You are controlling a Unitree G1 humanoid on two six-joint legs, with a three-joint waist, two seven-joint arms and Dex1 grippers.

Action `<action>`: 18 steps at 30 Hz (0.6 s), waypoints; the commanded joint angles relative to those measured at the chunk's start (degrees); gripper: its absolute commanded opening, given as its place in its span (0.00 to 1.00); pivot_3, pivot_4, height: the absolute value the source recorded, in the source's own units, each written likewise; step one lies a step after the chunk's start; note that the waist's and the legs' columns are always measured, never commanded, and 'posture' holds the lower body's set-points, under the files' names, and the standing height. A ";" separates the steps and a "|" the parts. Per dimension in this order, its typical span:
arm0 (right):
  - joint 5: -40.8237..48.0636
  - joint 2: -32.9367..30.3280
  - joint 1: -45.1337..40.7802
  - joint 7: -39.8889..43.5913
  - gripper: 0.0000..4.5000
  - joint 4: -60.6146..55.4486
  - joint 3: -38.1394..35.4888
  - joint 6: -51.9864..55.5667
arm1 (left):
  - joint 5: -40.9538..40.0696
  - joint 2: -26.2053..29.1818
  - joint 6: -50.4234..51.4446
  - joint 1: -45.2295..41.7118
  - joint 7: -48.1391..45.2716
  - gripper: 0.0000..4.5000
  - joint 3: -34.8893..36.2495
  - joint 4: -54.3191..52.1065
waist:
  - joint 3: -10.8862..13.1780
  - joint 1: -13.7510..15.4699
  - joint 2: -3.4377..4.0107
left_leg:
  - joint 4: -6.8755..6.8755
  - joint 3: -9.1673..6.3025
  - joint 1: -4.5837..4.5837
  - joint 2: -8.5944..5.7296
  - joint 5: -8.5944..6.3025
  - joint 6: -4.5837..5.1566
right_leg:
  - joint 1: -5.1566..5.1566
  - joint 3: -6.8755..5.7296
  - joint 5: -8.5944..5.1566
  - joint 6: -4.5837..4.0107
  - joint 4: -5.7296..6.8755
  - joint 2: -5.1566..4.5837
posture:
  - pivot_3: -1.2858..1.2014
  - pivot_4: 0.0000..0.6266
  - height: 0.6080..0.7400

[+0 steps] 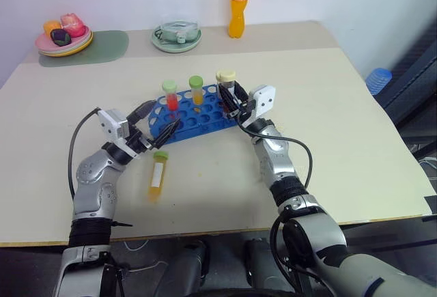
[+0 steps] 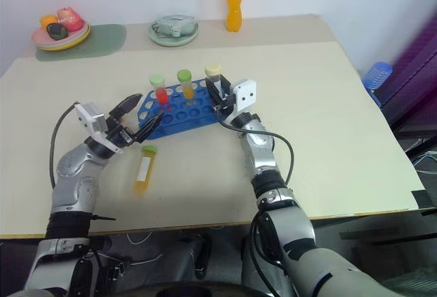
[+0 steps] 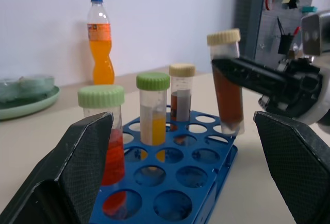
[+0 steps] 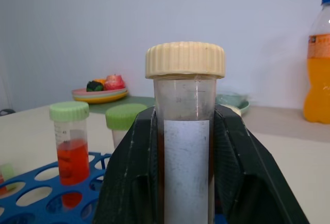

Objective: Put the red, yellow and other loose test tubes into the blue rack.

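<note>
Right gripper (image 1: pixel 231 99) pinches a dark brown tube with cream cap (image 4: pixel 185 131), held upright over the right end of the blue rack (image 1: pixel 198 114), its base just above the holes. Left gripper (image 2: pixel 140 115) has its fingers spread wide with nothing between them, poised at the rack's left end. Standing in the rack: 1 red tube with green cap (image 1: pixel 170 96), 1 yellow-orange tube with green cap (image 1: pixel 196 90), and 1 more brown tube with cream cap (image 3: pixel 181 98) behind them. 1 yellow tube with white label (image 1: pixel 158 173) lies flat on the table (image 1: pixel 341 147), near the rack. An orange drink bottle (image 1: pixel 237 3) stands at the far edge.
</note>
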 commanded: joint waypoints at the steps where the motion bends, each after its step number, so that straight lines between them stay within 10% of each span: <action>1: -0.61 0.60 -2.72 -0.86 0.18 4.50 -0.86 -2.80 | -0.83 0.75 0.72 0.70 0.88 1.00 0.92 -3.46 | 0.00 -0.01 0.00 | 0.00 0.00 0.02 0.00 0.00 0.00 | 0.00 0.00 0.00 0.00 0.02 0.00 | 0.52 0.24 1.00; 18: -2.66 0.41 -5.00 -1.15 0.18 15.63 -2.71 -12.61 | -0.47 0.41 2.62 3.07 4.05 1.00 0.59 -8.60 | -0.02 0.01 0.02 | 0.00 0.00 0.11 0.00 0.01 -0.02 | 0.00 0.02 -0.01 -0.02 0.23 0.01 | 0.52 0.24 1.00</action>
